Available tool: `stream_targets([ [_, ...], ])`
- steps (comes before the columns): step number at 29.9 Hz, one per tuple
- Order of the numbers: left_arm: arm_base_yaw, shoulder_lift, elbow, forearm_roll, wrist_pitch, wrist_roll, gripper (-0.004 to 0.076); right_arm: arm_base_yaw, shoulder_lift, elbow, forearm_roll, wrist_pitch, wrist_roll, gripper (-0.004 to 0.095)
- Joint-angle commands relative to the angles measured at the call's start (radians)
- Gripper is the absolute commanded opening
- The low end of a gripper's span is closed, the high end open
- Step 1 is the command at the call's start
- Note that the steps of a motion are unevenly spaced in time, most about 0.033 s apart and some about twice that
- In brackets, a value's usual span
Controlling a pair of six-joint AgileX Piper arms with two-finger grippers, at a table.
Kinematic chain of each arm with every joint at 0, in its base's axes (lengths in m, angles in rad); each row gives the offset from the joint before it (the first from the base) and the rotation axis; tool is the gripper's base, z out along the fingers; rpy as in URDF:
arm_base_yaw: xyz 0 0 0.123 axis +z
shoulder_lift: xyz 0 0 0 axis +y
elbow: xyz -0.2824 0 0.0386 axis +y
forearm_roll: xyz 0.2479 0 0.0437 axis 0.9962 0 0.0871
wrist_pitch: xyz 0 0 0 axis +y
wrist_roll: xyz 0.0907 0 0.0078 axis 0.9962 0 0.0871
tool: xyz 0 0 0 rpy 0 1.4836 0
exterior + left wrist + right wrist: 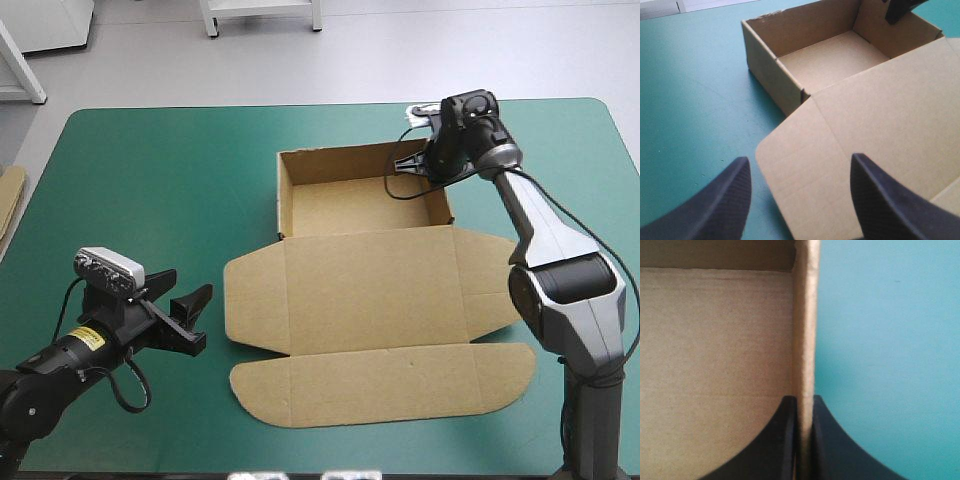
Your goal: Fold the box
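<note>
Bright, even light, perhaps from overhead — soft faint shadow inside the brown box (362, 205)

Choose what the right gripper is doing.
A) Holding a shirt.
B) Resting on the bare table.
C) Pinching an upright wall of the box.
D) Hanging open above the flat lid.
C: the right wrist view shows the right gripper with its fingers pressed on either side of an upright wall of the box, the box floor on one side and the teal-green cover on the other.
</note>
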Motion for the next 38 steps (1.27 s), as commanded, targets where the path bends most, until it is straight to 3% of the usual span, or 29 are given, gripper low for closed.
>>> stream_targets([
  [1, 0.001, -0.003, -0.027, -0.024, -0.053, 0.001, 0.0423, -0.09, -0.077, -0.027, -0.041, 0.009, -0.022, -0.0013],
  [11, 0.001, -0.003, -0.027, -0.024, -0.05, 0.001, 0.0423, -0.373, -0.11, -0.027, -0.037, 0.009, -0.04, -0.0013],
  [28, 0.001, -0.003, -0.027, -0.025, -0.038, 0.001, 0.042, -0.756, -0.113, -0.027, 0.034, 0.009, -0.04, -0.0013],
  [38, 0.001, -0.003, -0.027, -0.025, -0.038, -0.001, 0.042, -0.863, -0.095, -0.02, 0.072, 0.009, -0.04, -0.0013],
])
